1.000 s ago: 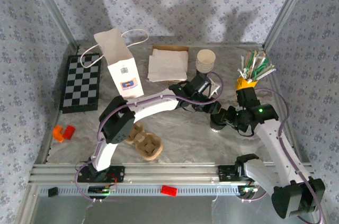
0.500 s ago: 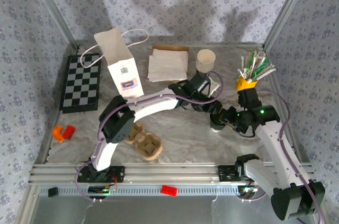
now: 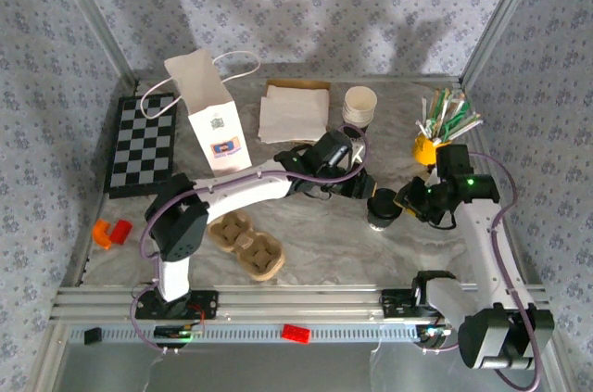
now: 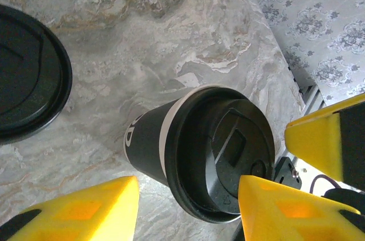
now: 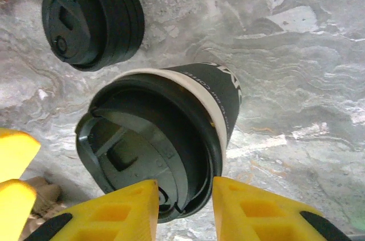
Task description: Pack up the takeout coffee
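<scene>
1. The takeout coffee (image 3: 383, 209), a dark cup with a pale band under its black lid, stands upright on the marble table (image 3: 324, 234), right of centre.
2. It sits between the two tools. The left gripper (image 3: 364, 190) is just beside it on the left and far side, and the right gripper (image 3: 406, 199) is just beside it on the right.
3. In the left wrist view the left gripper is spread wide and grasps nothing. One yellow finger (image 4: 80, 212) sits clear of the cup's side. The other overlaps the lid's rim, and whether it touches there cannot be told.
4. In that same view, a yellow finger (image 4: 322, 138) of the right gripper stands just beside the lid, with a sliver of table between them.
5. In the right wrist view the right gripper's fingers (image 5: 114, 212) are parted by a narrow gap and clamp nothing. The near rim of the lid shows in that gap.
6. A stack of loose black lids (image 5: 91, 19) lies near the cup but apart from it, on the side away from the right gripper.
7. The white paper bag (image 3: 211, 119) stands upright at the far left, well apart from the coffee.
</scene>
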